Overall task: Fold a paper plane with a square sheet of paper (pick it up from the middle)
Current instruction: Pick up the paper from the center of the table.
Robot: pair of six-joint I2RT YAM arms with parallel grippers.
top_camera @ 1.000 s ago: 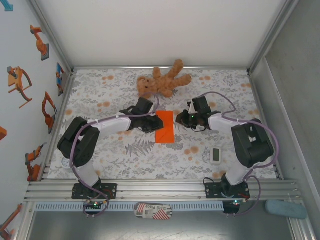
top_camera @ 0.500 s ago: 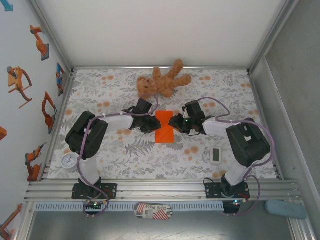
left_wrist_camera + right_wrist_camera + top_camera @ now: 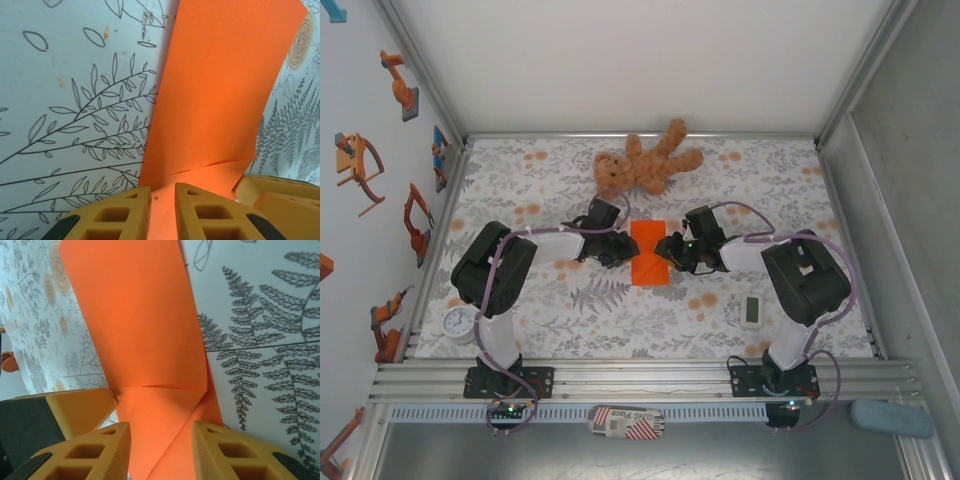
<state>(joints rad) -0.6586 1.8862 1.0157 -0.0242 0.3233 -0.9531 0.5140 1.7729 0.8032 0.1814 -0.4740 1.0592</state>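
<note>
Paper: square sheet of paper (image 3: 220,90), folded narrow, lies flat at both my jaws.
Left: left gripper (image 3: 162,192) nearly closed at its edge; I cannot tell if it pinches.
Right: right gripper (image 3: 160,432) part open over it.
Risk: uneven pulls could skew the crease.

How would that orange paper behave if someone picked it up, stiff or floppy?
Probably floppy: the square sheet of paper looks very thin, and its edge bows in the left wrist view. It is likely very light, so a push might slide it over the patterned table cloth. It seems to crease easily: a fold line crosses it in the right wrist view.
</note>
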